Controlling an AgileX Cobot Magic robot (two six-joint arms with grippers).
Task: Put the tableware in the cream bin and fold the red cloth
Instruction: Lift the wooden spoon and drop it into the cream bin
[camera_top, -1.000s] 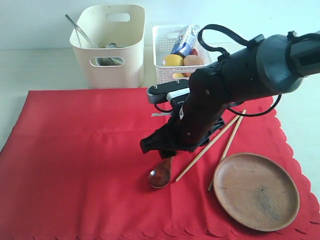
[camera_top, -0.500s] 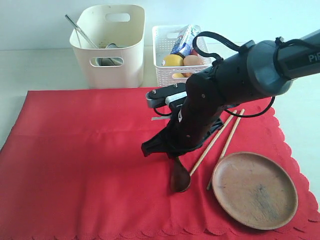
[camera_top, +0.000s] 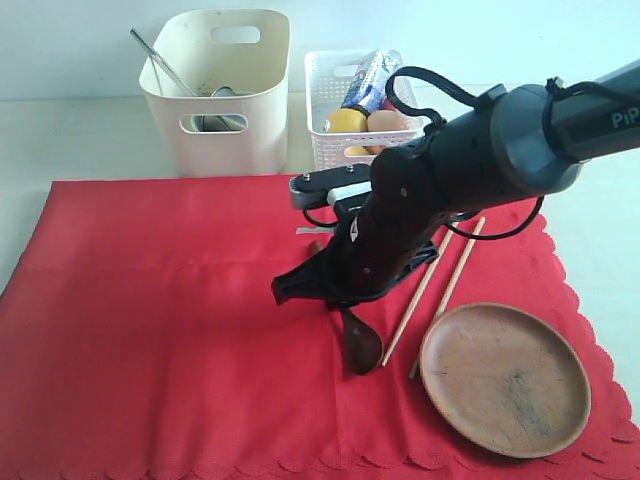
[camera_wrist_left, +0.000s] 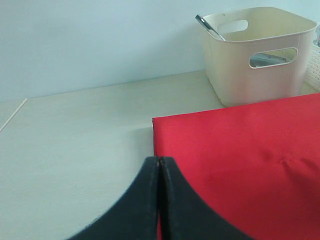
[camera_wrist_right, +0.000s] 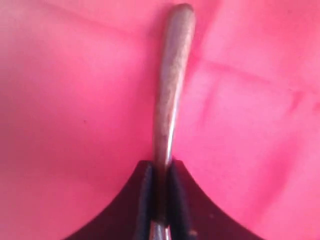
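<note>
Slim dark wooden spoon (camera_wrist_right: 170, 90): light, stiff, smooth, so I expect it to pivot in a narrow pinch. My right gripper (camera_wrist_right: 160, 170) is clamped on the handle near the bowl, over the scalloped red fabric cloth (camera_top: 150, 300). Left gripper (camera_wrist_left: 159, 172) is closed and empty.

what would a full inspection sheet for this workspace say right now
surface: pale table, red cloth spread flat over it
job's things: cream bin holds a silver knife; dark wooden spoon, chopsticks and wooden plate not yet in it
clutter: white basket with food and a carton
grippers: left claw shut, empty; right claw shut on the spoon's handle
cables: black cable loops off the right arm
surroundings: plain pale wall
</note>
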